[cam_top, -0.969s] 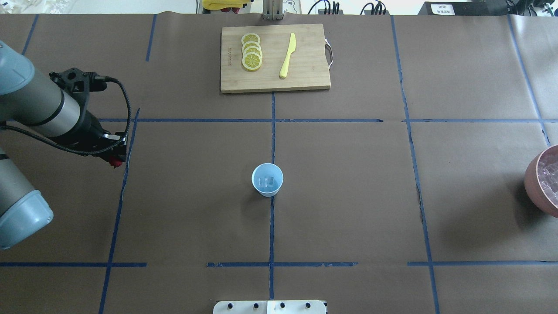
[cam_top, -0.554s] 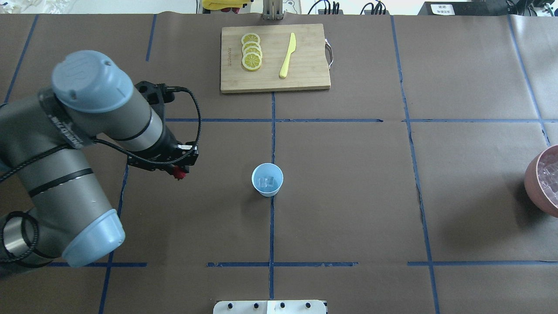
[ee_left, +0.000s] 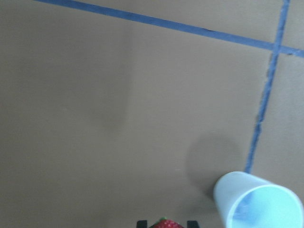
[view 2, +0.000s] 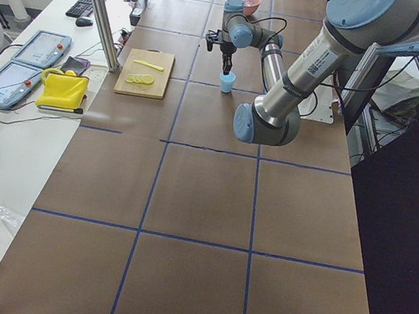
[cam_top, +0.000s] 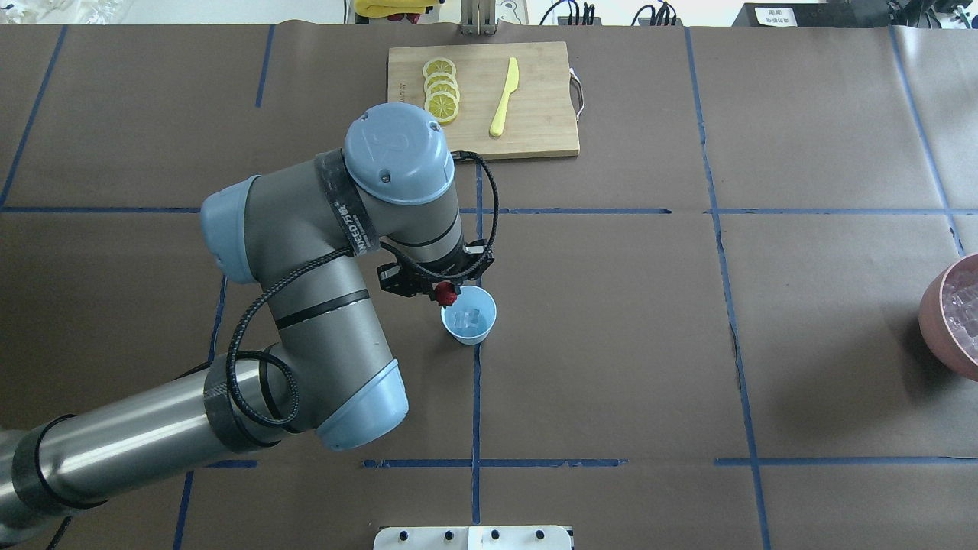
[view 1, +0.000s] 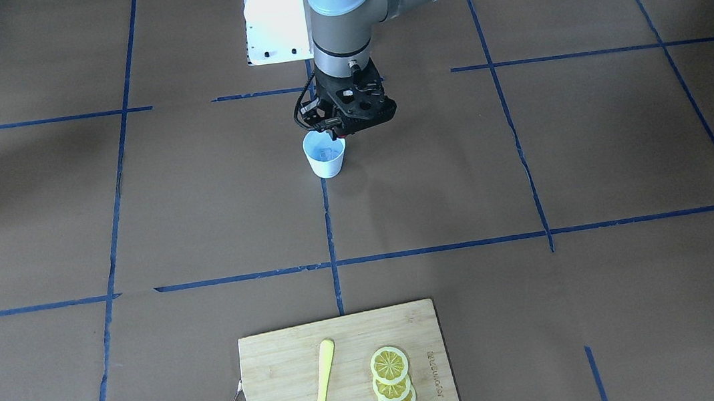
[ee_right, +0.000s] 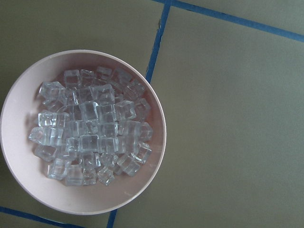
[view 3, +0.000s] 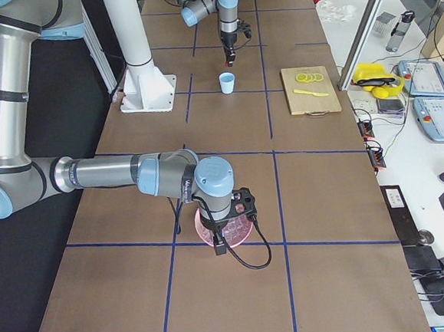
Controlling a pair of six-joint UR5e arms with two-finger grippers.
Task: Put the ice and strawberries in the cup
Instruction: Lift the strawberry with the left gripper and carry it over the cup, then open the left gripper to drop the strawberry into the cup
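While I watched from the overhead camera, the left arm swept in from the table's left edge to its middle in about a second. The left gripper (cam_top: 445,293) ended above the far left rim of the cup (cam_top: 493,313). Its fingers were clamped on the strawberry (cam_top: 445,290), a tiny red berry held above the rim, not yet over the centre of the mouth. Several cubes of ice (cam_top: 464,318) already lay in the cup, so I judged the ice step done and the berry's drop close, after a slight shift toward the centre. The cup stood upright on the brown table cover, its long axis vertical and its mouth facing up. The berry was too small for me to tell which way its tip pointed. The right gripper (view 3: 221,248) hovered over the bowl (ee_right: 163,128) of spare ice, well apart from the cup; I could not tell whether its fingers were apart or together
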